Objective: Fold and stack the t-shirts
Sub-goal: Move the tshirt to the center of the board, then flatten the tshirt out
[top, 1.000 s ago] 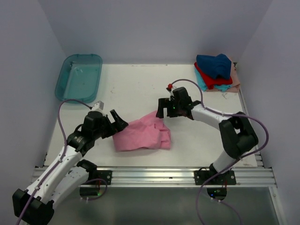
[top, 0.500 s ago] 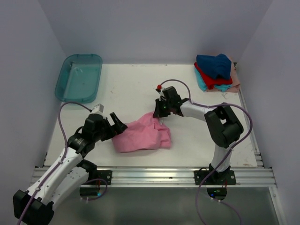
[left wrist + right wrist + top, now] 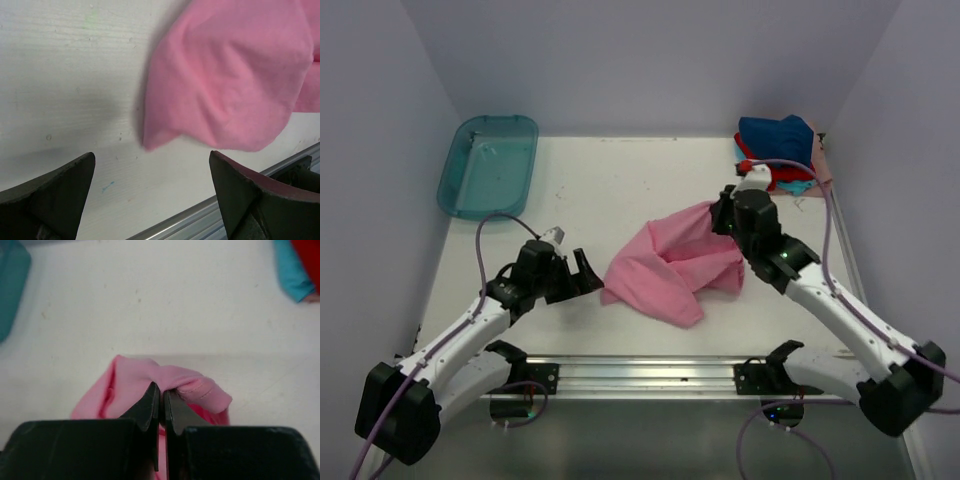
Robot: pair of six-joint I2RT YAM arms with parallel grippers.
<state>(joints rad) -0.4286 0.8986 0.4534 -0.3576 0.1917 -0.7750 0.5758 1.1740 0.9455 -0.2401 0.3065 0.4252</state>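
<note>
The right hand [image 3: 724, 214] pinches the pink t-shirt [image 3: 670, 270] by its hem at centre frame. The spread left hand [image 3: 586, 274] should grip the lower-left corner, then both draw it flat.

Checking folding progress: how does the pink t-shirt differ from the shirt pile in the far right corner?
The pink cloth t-shirt hangs bunched over mid-table; the pile of navy, red and teal shirts sits stacked. The right gripper is shut on the pink t-shirt; nothing touches the pile. Both are soft cloth.
</note>
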